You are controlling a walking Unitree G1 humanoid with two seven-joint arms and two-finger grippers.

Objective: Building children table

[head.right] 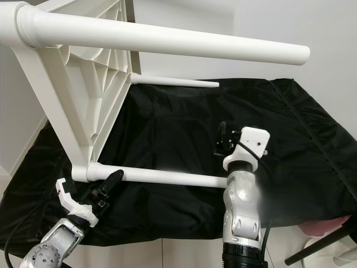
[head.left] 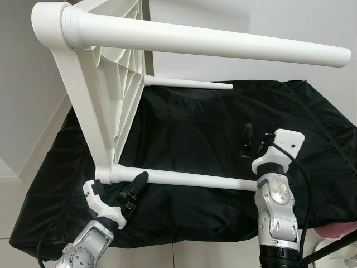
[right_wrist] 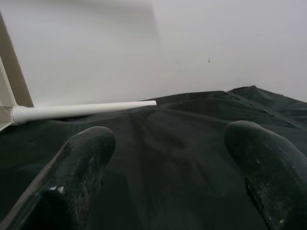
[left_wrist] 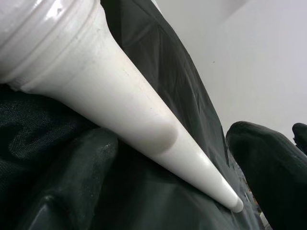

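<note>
Viewing white table (head.left: 100,84) tipped on its side on black cloth (head.left: 212,134) | my left gripper (head.left: 131,192) spread wide, straddling lowest leg (head.left: 184,179), not clamped | my right gripper (head.left: 248,142) open, empty, beside that leg's tip.

No text, label, brand, number or sign can be read anywhere: the white plastic children's table (head.left: 106,100) lying on its side and the black cloth cover (head.left: 212,145) are both unmarked.
</note>
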